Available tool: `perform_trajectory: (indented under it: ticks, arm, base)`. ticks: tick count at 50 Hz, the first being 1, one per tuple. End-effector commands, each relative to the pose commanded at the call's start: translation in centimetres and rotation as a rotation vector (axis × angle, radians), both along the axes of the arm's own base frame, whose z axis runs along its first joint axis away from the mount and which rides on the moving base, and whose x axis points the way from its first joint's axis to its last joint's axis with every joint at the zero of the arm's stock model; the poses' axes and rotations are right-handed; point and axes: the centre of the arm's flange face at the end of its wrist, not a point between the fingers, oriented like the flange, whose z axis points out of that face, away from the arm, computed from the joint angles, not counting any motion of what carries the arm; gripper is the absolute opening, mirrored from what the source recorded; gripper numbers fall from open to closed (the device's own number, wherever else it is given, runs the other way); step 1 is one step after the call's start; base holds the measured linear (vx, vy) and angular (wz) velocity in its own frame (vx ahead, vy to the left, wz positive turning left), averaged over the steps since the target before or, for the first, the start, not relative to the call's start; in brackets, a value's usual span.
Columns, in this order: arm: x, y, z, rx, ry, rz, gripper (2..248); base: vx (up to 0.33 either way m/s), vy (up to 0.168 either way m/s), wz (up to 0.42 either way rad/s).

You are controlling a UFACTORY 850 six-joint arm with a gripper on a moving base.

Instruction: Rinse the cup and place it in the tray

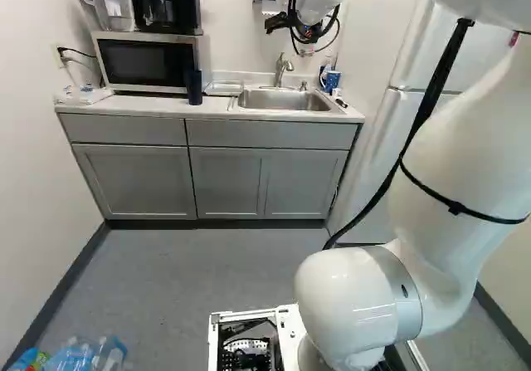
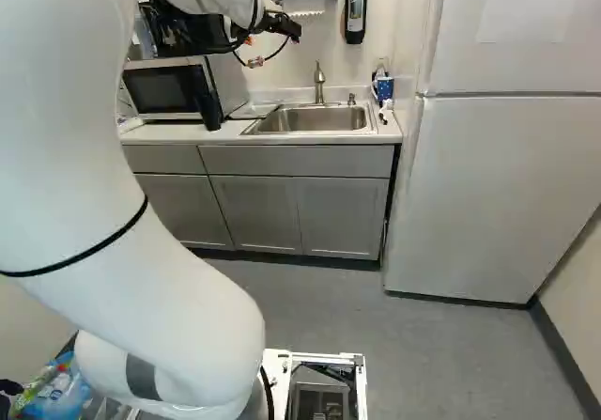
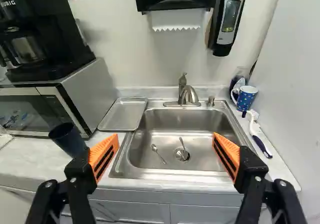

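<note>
White table has sink, tray & dark cup by microwave. My tool is wide open, w/ nothing in it.

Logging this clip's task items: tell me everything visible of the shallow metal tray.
The shallow, rectangular, silvery metal tray has a low raised rim and nothing in it. It lies flat on the pale countertop, between the silver-and-black microwave and the grey metal sink. Whether it touches the sink's edge, I cannot tell.

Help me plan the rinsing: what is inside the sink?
A spoon and a second slim utensil, one end over the drain. What that end covers cannot be seen.
</note>
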Motion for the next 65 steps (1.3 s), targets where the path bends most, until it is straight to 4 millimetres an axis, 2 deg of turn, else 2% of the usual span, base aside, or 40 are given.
perform_trajectory:
  ticks: [31, 65]
  arm:
    - [0.0, 0.0, 0.0, 0.0, 0.0, 0.0, 247]
    - [0.0, 0.0, 0.0, 0.0, 0.0, 0.0, 247]
  base:
    - [0.001, 0.001, 0.01]
    - [0.078, 0.002, -0.007]
